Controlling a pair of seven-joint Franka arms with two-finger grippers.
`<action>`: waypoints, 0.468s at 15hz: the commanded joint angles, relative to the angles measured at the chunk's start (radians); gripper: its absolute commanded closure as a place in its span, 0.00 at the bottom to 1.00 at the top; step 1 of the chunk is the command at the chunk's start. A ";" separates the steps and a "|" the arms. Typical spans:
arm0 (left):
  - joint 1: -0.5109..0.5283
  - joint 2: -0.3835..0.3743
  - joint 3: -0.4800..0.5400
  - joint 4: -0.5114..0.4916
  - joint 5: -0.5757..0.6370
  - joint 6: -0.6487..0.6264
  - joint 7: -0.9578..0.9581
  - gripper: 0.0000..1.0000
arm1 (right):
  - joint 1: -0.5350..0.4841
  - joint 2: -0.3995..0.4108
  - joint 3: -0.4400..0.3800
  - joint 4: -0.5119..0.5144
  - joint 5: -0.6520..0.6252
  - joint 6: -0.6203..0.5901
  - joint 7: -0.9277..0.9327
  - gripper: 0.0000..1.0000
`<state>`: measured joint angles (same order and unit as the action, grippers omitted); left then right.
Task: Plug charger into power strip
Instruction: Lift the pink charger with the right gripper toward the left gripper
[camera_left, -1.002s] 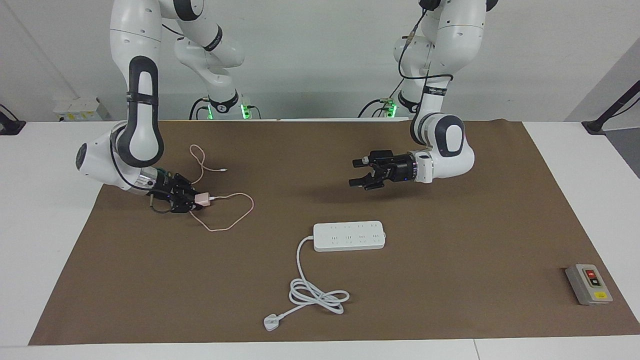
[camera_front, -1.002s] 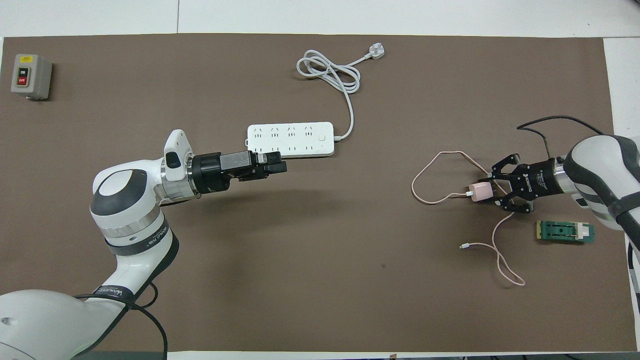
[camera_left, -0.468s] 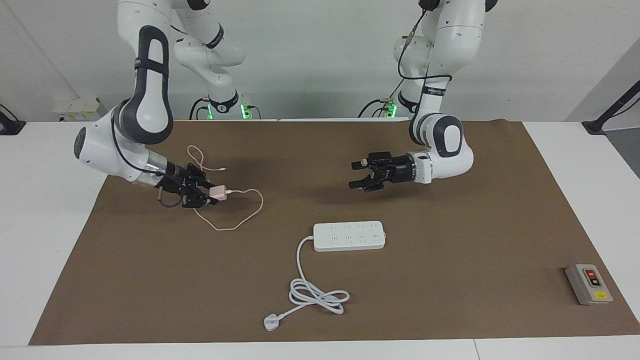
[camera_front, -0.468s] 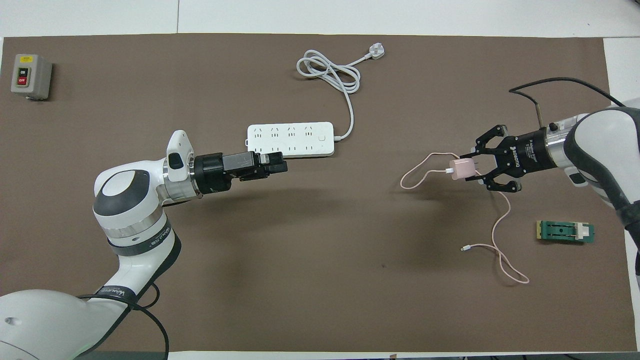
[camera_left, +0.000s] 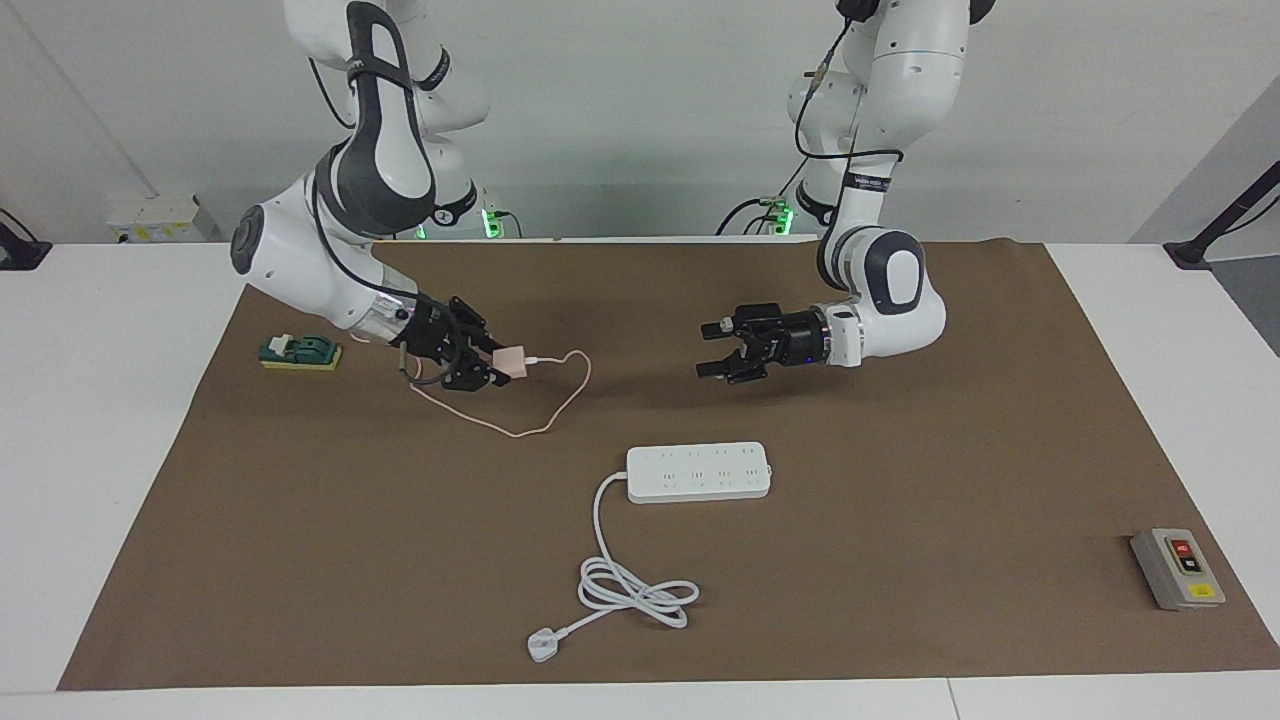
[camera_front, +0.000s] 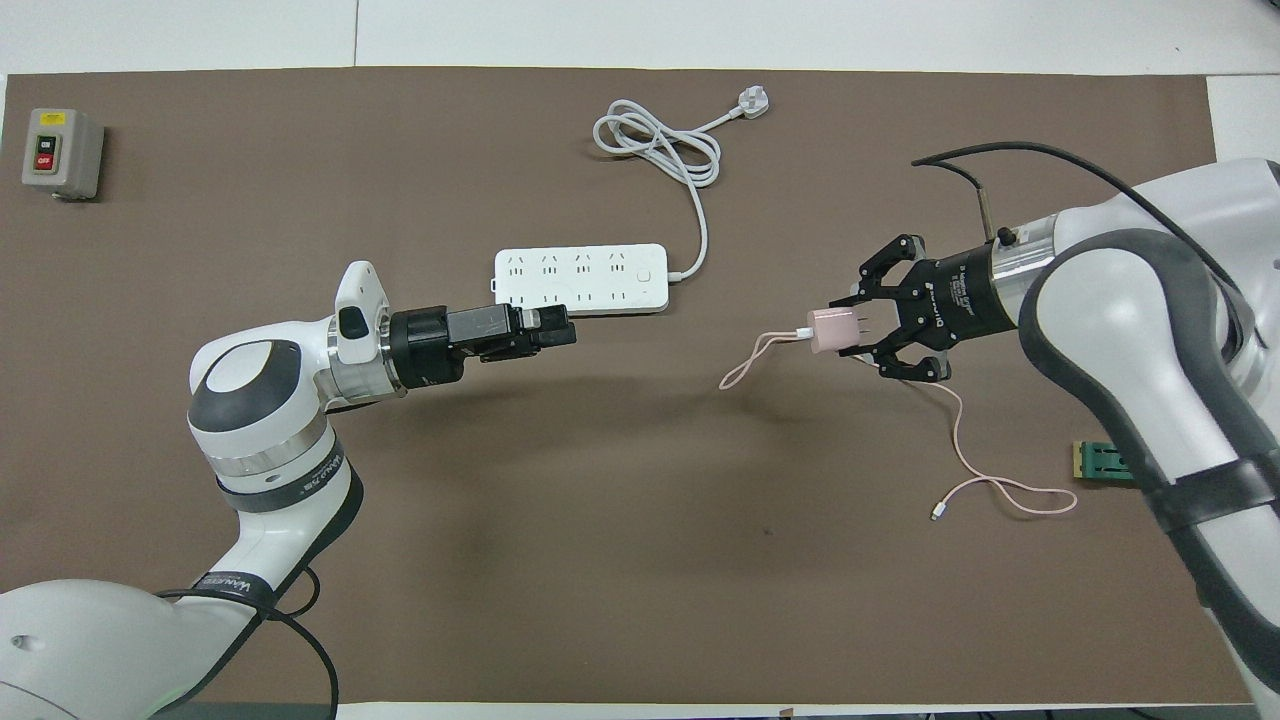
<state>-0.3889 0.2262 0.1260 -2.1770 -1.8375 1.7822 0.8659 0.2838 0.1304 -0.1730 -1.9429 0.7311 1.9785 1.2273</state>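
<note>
The charger (camera_left: 512, 362), a small pale pink cube, is held in my right gripper (camera_left: 497, 363), which is shut on it and carries it above the brown mat. It also shows in the overhead view (camera_front: 829, 330) with its prongs toward the gripper (camera_front: 852, 330). Its thin pink cable (camera_left: 545, 424) trails down to the mat and ends in a tiny connector (camera_front: 937, 515). The white power strip (camera_left: 698, 472) lies flat mid-table, outlets up (camera_front: 581, 279). My left gripper (camera_left: 712, 350) is open and empty, over the mat by the strip's corner (camera_front: 558, 331).
The strip's thick white cord (camera_left: 640, 590) lies coiled farther from the robots and ends in a white plug (camera_front: 752, 101). A grey box with a red switch and a yellow label (camera_left: 1177, 568) sits at the left arm's end. A small green block (camera_left: 300, 352) lies at the right arm's end.
My right gripper has lifted the charger and carried it toward the table's middle, dragging the cable along and uncovering the green block. The left arm has barely moved.
</note>
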 joint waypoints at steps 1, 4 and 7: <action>-0.027 0.013 0.012 0.014 -0.023 0.022 0.021 0.00 | 0.055 0.009 -0.002 0.015 0.042 0.071 0.070 0.90; -0.033 0.013 0.010 0.016 -0.031 0.026 0.021 0.00 | 0.122 0.009 -0.002 0.015 0.077 0.126 0.112 0.90; -0.034 0.015 0.012 0.019 -0.031 0.036 0.024 0.00 | 0.175 0.008 -0.002 0.015 0.142 0.184 0.116 0.90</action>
<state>-0.4018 0.2262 0.1256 -2.1758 -1.8450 1.7939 0.8701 0.4306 0.1324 -0.1715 -1.9391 0.8344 2.1280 1.3291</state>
